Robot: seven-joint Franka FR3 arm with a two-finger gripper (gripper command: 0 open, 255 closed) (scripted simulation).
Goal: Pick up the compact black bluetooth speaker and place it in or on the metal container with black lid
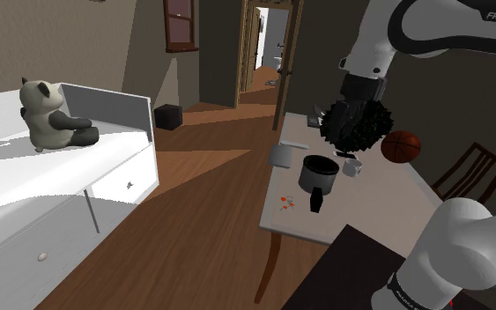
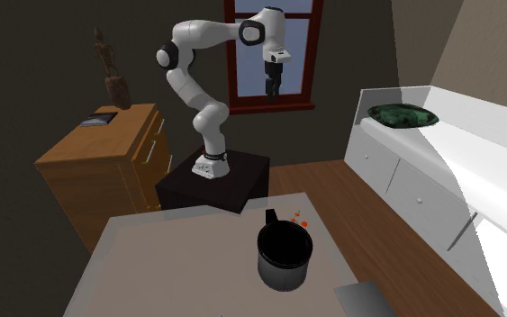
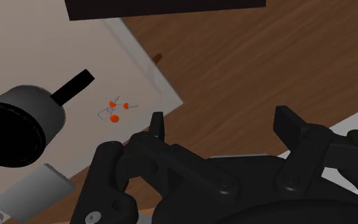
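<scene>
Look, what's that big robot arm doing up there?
The white robot arm hangs high, and its black two-finger gripper points down at the edge of the pale table and the wooden floor. Its fingers stand apart and hold nothing. On the table sits a dark grey metal pot with a black handle, beside some small orange bits. Nothing has been picked up yet.

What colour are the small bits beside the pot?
The small bits are orange-red, best in the wrist view.
</scene>
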